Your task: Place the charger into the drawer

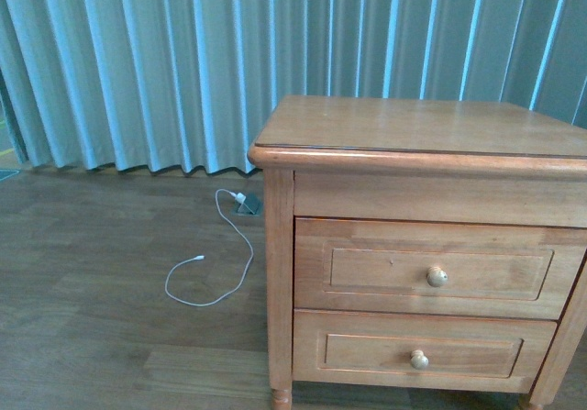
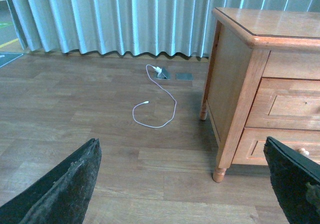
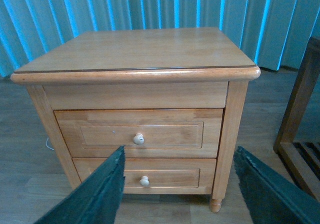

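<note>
The drawer [image 1: 440, 268] is the upper, taller one in the honey-brown nightstand [image 1: 422, 126]. It is pushed shut and has a round pale knob [image 1: 437, 276]. The right wrist view shows the drawer [image 3: 165, 134] head-on, beyond my right gripper [image 3: 179, 151], which is open with nothing between its dark fingers [image 3: 100, 194]. My left gripper [image 2: 181, 144] hangs open over the floor beside the nightstand's left side, and the drawer's [image 2: 292, 106] front edge is just in view. The charger is at the floor socket by the curtain. Neither arm shows in the front view.
A thin white cable [image 1: 225, 263] lies looped on the wooden floor and runs to a floor socket [image 1: 248, 205] by the curtain [image 1: 183, 61]. The shorter lower drawer [image 1: 413, 353] is shut. A wooden frame [image 3: 300, 119] stands to the nightstand's right.
</note>
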`<state>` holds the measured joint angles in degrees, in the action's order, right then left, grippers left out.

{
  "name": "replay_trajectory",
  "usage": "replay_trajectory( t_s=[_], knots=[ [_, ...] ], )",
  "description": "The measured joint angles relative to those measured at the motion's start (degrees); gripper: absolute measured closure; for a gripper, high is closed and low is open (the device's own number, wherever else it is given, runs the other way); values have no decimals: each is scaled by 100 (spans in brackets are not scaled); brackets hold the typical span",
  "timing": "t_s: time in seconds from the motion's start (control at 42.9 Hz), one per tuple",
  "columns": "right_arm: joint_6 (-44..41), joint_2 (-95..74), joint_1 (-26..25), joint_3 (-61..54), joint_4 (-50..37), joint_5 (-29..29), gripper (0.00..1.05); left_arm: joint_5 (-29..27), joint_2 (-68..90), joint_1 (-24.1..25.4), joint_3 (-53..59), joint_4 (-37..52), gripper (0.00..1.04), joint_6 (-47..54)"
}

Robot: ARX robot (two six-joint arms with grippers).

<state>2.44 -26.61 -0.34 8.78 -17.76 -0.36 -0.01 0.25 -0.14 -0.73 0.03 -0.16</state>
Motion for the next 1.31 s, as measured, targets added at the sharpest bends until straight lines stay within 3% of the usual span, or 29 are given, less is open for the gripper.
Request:
replay_trajectory(
  t_s=[0.163, 0.35, 0.933, 1.05, 1.307],
  knots=[
    [-181, 396, 13, -337, 94, 31, 76, -2, 0, 0, 0, 0, 6, 0],
    [-234, 723, 13, -470, 240, 33, 104, 0, 0, 0, 0, 0, 6, 0],
    [-227, 1648, 17, -850, 739, 31, 103, -4, 0, 0, 0, 0, 6, 0],
    [-229, 2452, 17, -844, 1725, 31, 103, -9, 0, 0, 0, 0, 6, 0],
    [-229, 2636, 17, -844, 1766, 31, 103, -2, 0, 0, 0, 0, 6, 0]
  ],
)
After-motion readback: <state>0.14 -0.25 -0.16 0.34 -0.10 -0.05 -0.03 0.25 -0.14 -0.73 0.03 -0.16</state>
